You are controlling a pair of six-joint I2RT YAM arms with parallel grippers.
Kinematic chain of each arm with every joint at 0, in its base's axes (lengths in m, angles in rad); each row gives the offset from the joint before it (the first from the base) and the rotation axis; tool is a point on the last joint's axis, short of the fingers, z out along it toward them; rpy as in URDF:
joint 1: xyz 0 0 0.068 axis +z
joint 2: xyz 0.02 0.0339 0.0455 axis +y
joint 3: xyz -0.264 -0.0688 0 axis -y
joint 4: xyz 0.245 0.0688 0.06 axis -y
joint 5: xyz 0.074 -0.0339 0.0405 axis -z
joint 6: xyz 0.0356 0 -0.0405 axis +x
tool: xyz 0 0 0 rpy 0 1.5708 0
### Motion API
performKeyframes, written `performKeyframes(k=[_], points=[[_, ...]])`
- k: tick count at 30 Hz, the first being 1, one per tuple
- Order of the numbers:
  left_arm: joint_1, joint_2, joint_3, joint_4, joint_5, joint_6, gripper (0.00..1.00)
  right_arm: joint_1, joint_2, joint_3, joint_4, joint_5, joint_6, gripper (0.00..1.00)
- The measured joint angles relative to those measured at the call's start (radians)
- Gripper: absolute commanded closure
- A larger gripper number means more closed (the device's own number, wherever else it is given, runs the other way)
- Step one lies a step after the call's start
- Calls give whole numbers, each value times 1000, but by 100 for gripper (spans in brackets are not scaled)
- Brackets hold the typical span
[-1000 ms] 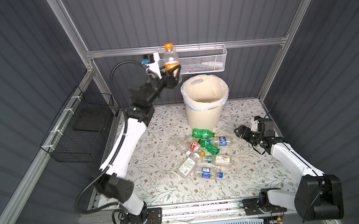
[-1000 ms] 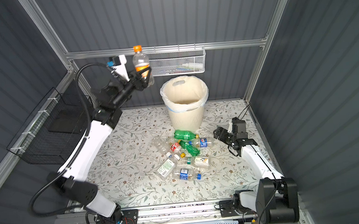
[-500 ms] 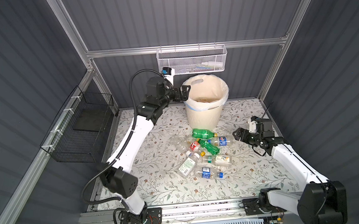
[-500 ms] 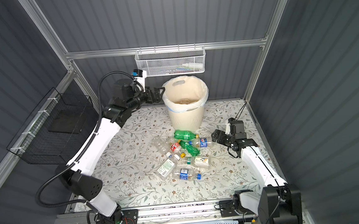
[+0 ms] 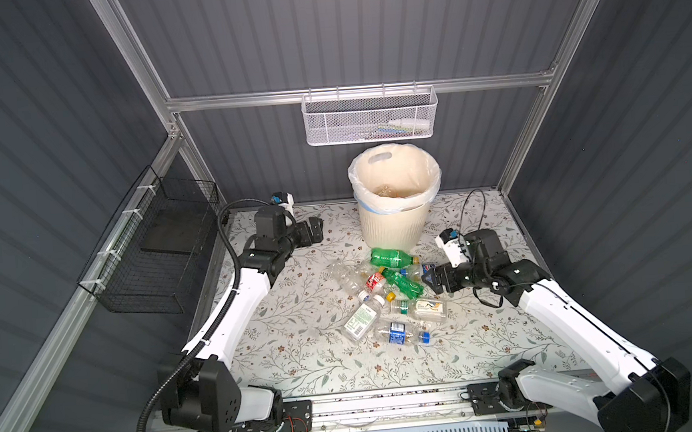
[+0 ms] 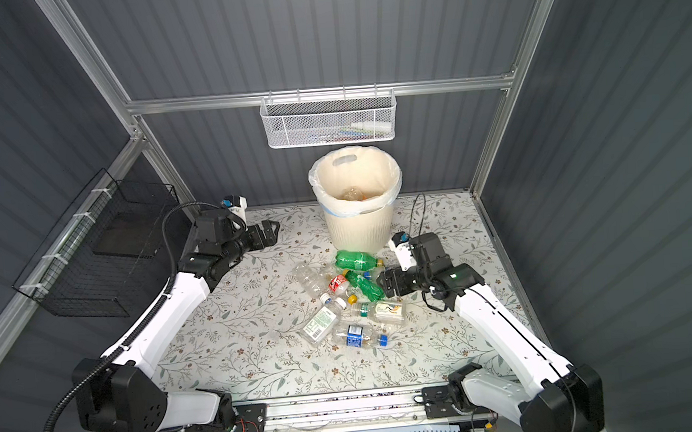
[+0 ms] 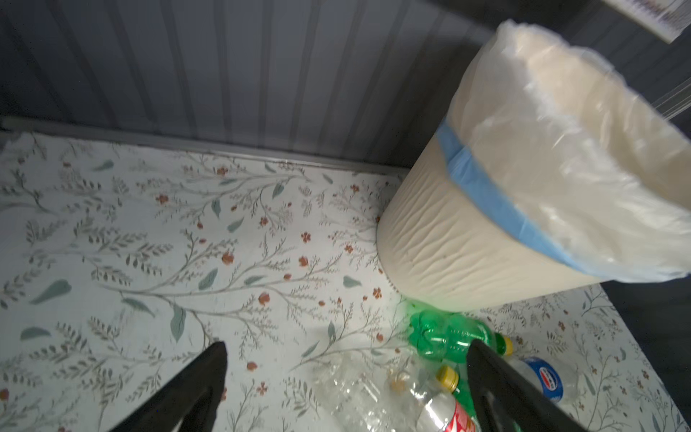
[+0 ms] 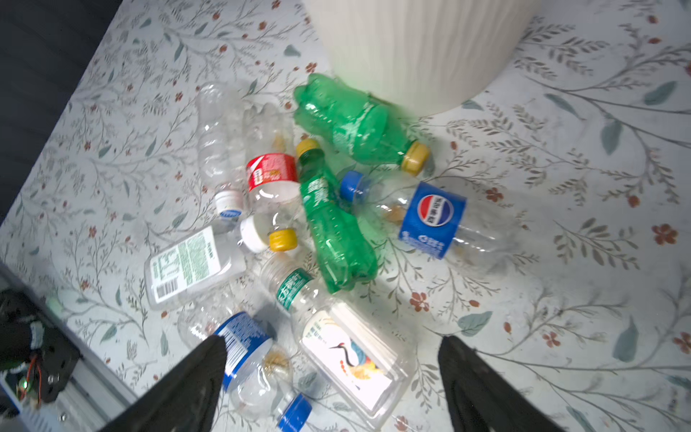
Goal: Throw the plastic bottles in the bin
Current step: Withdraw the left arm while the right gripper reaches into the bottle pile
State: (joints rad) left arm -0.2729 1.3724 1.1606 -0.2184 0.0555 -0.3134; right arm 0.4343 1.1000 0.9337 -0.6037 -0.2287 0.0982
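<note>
The cream ribbed bin (image 5: 395, 226) (image 6: 358, 235) (image 7: 448, 243) stands at the back with a white bag liner, and a clear bottle (image 5: 386, 189) lies inside it. In front of it several plastic bottles lie in a pile: a green one (image 5: 391, 257) (image 7: 445, 336), a Pepsi one (image 8: 430, 217), a crane-label one (image 5: 423, 308) (image 8: 347, 355) and a blue-label one (image 5: 400, 334). My left gripper (image 5: 316, 229) (image 6: 272, 230) (image 7: 347, 351) hangs open and empty left of the bin. My right gripper (image 5: 430, 280) (image 6: 382, 283) (image 8: 332, 342) is open and empty at the pile's right edge.
A white mesh basket (image 5: 371, 119) hangs on the back wall above the bin. A black wire basket (image 5: 151, 255) is fixed to the left wall. A loose black cable (image 5: 472, 204) loops behind the right wrist. Dark panel walls close in three sides.
My left gripper let go of the orange-capped bottle it held high beside the bin, then came down to the left of the bin. My right gripper moved in to the pile.
</note>
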Motion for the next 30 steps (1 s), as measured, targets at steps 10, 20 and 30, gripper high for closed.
performKeyframes(k=[10,20,30], points=[[8,-35,-99,11,7,-22,0,294,114,72,-135,87,-122,10],[13,-134,-235,-51,-10,-23,0,483,317,109,-171,149,-167,13],[15,-142,-302,-50,-21,-32,0,532,404,109,-122,161,-171,14]])
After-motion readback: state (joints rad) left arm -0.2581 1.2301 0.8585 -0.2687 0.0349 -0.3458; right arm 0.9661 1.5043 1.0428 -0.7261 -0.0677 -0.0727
